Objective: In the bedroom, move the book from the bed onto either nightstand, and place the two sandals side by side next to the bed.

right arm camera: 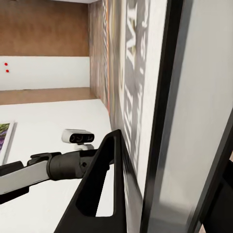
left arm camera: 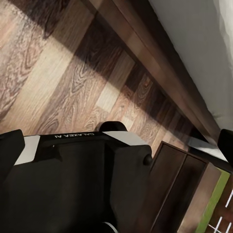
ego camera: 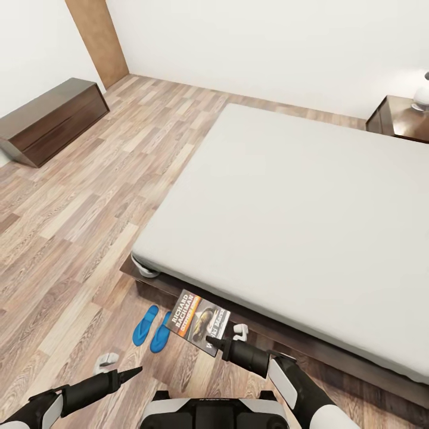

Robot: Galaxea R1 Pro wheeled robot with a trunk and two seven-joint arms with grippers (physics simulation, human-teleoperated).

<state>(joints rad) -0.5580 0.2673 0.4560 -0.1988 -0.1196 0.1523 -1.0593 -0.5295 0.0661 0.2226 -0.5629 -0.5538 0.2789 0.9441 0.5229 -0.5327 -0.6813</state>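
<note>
My right gripper (ego camera: 218, 341) is shut on the lower edge of the book (ego camera: 197, 322) and holds it in the air over the floor, just off the bed's near corner. The cover is dark with an orange band and white lettering. Up close, the book (right arm camera: 133, 92) lies against a dark finger (right arm camera: 104, 182). The two blue sandals (ego camera: 151, 329) lie side by side on the planks, left of the book and close to the bed (ego camera: 298, 208). My left gripper (ego camera: 134, 372) hangs low to their left, its fingers spread wide open, holding nothing. A nightstand (ego camera: 398, 118) stands at the far right.
A white lamp (ego camera: 422, 95) sits on the nightstand. A long low dark cabinet (ego camera: 53, 119) lines the left wall beside a wooden door (ego camera: 98, 36). The bed's dark frame (left arm camera: 160, 63) borders the plank floor (ego camera: 89, 196).
</note>
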